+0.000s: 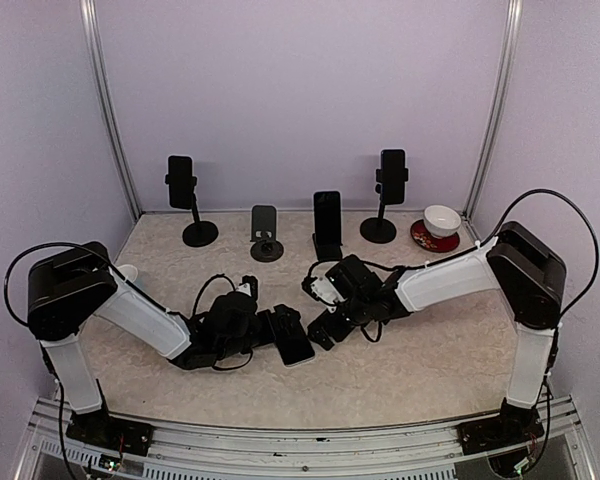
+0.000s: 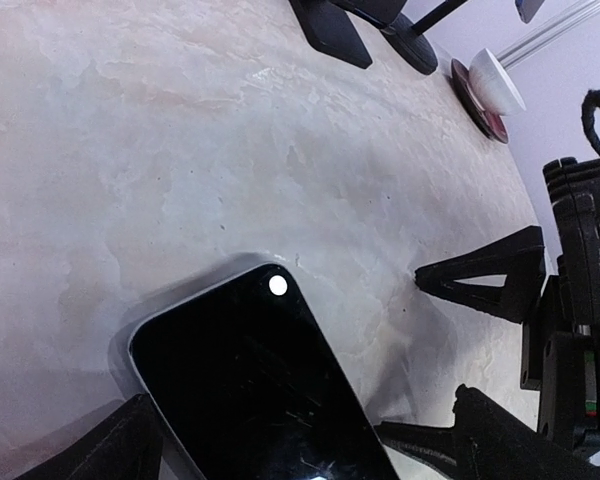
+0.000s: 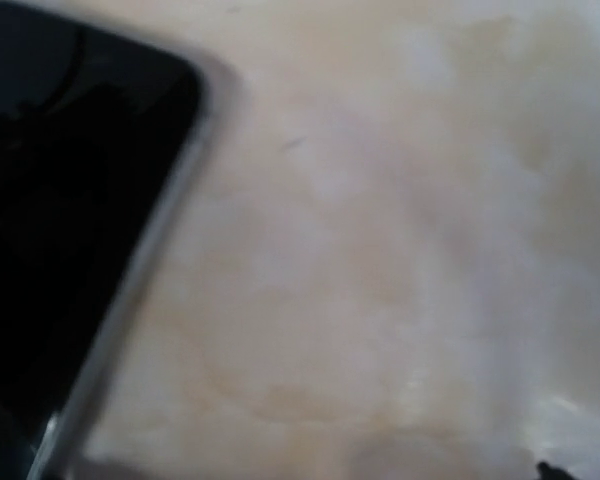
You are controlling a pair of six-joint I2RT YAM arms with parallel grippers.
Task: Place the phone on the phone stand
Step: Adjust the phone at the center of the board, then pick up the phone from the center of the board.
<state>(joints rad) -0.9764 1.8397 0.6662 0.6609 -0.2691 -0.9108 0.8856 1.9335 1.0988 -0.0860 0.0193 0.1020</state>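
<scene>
We have barely begun: the flat black glass-faced phone (image 1: 293, 346) lies untouched on the mottled beige table (image 1: 430, 370), near centre. Our left gripper (image 1: 280, 330) spreads wide around it, and the right gripper (image 1: 323, 328) gapes just beside. Lifting it to the far empty black round-based stand (image 1: 265, 228) remains.

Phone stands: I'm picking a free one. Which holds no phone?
The short stand second from the left, its grey plate bare; the other three stands each carry a black phone.
</scene>
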